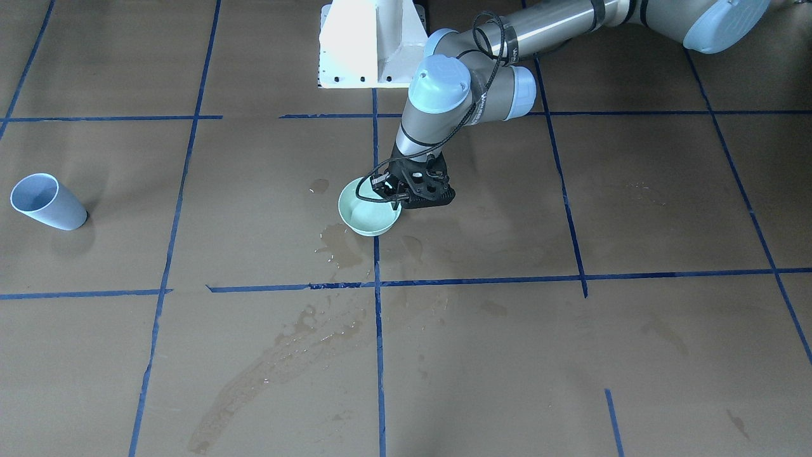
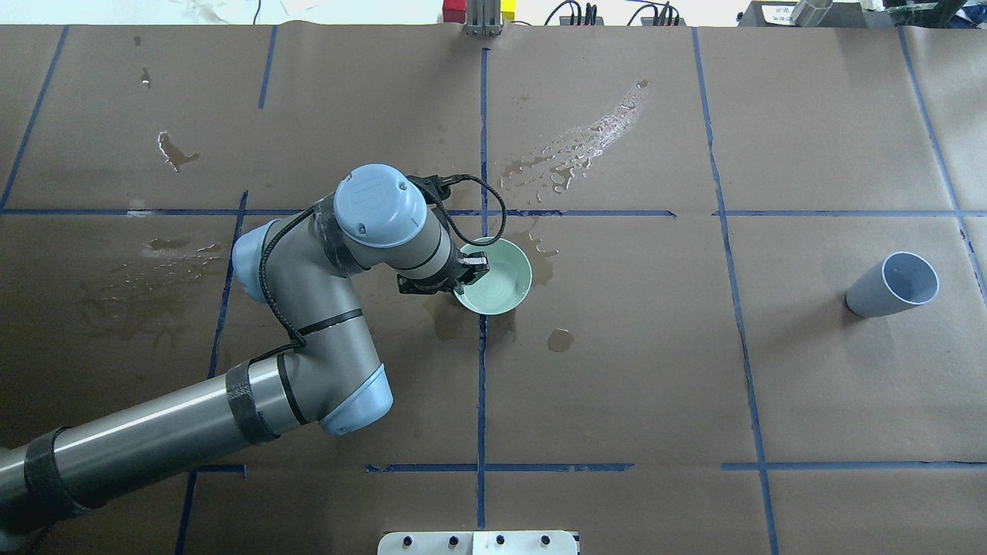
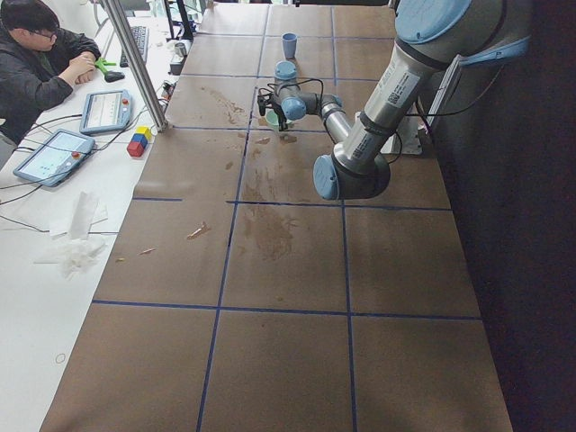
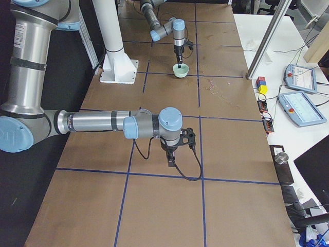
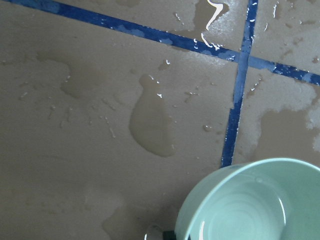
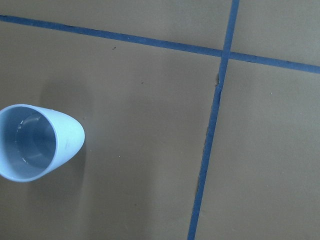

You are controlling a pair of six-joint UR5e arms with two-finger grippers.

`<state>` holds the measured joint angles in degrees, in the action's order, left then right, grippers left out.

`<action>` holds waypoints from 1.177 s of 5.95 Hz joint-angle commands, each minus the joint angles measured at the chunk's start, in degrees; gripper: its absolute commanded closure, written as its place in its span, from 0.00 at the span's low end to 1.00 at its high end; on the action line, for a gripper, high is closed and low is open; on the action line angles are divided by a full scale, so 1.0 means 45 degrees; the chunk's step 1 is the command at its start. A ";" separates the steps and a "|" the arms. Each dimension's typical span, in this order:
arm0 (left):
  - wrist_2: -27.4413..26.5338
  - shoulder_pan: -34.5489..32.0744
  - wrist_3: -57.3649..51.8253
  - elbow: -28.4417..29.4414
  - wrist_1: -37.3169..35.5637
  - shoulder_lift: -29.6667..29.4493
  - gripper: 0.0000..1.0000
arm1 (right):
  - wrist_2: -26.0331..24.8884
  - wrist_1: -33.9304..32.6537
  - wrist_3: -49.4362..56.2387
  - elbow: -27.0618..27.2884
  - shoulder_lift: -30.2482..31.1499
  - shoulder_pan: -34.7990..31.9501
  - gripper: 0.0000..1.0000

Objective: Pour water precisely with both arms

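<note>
A mint green bowl (image 2: 497, 277) sits near the table's middle, by a crossing of blue tape lines. My left gripper (image 2: 466, 271) comes down on its near rim and is shut on it, with one finger inside and one outside; it also shows in the front view (image 1: 396, 198). The left wrist view shows the bowl (image 5: 250, 205) with a thin glossy film of water (image 5: 240, 222) inside. A pale blue cup (image 2: 894, 285) stands far to the right, with a little clear water (image 6: 30, 145) at its bottom. My right gripper (image 4: 172, 157) shows only in the exterior right view, so I cannot tell its state.
Wet patches and spilled drops (image 2: 586, 142) stain the brown paper around and beyond the bowl. The white pedestal (image 1: 371, 44) stands at the robot's side of the table. An operator (image 3: 40, 54), tablets and coloured blocks (image 3: 137, 142) are at the far edge.
</note>
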<state>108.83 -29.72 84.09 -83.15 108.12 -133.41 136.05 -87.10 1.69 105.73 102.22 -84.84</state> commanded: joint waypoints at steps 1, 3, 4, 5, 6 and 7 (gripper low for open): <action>-0.0024 0.0003 -0.0015 0.0353 0.0271 -0.0041 0.83 | 0.0000 0.0000 0.0014 0.0000 0.0000 0.0006 0.00; -0.0004 -0.0113 -0.0675 0.0373 0.0271 -0.0022 0.34 | 0.0058 0.0136 -0.0005 0.0329 -0.0020 0.0044 0.00; 0.2065 -0.2068 -0.2033 -0.1193 -0.0154 0.1448 0.00 | 0.0155 0.0137 -0.0006 0.0602 -0.0639 0.0296 0.00; 0.2820 -0.2803 -0.2955 -0.1944 -0.0913 0.1926 0.00 | 0.0195 0.0079 -0.0006 0.0625 -0.0645 0.0299 0.00; 0.2866 -0.2810 -0.3003 -0.2280 -0.1442 0.1815 0.00 | 0.0195 0.0078 -0.0006 0.0625 -0.0645 0.0299 0.00; 0.2867 -0.2810 -0.2984 -0.2573 -0.1757 0.1756 0.00 | 0.0176 0.0078 -0.0006 0.0625 -0.0625 0.0299 0.00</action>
<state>121.33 -42.03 71.00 -93.17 101.96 -125.43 136.89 -86.73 1.67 108.51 99.39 -83.53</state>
